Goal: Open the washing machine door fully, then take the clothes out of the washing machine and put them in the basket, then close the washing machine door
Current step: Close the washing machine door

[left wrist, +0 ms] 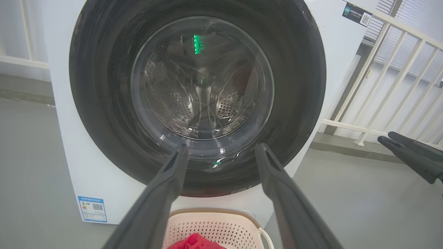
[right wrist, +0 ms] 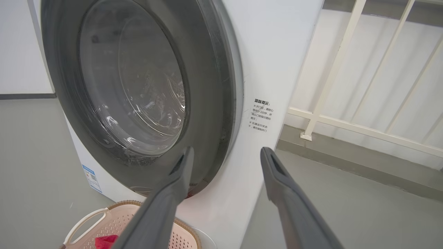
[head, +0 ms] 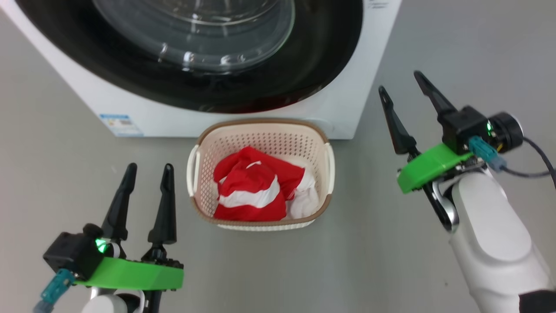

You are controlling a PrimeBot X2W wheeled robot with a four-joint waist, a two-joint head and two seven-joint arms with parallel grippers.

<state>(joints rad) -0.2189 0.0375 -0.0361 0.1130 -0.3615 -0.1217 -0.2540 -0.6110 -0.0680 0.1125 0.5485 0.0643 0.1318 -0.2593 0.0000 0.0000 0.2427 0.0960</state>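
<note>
So, left tool [head: 150, 166], right tool [head: 400, 81] wide, empty | red-white fabric clothes [head: 256, 191] in cream perforated basket [head: 260, 121] between them | black-rimmed glass door [left wrist: 200, 90] ahead looks shut

Left gripper [head: 150, 167] low at near left, jaws wide, empty; right gripper [head: 400, 82] higher, right, jaws wide, empty.

The washing machine [head: 373, 52] is occupying the upper frame of the head view, with the washing machine door [head: 208, 82] sitting in its front. The basket [head: 260, 139] is standing just below it at centre, holding the clothes [head: 252, 187]. The left gripper [head: 150, 167] is flanking the basket at lower left and the right gripper [head: 399, 81] at right.
</note>
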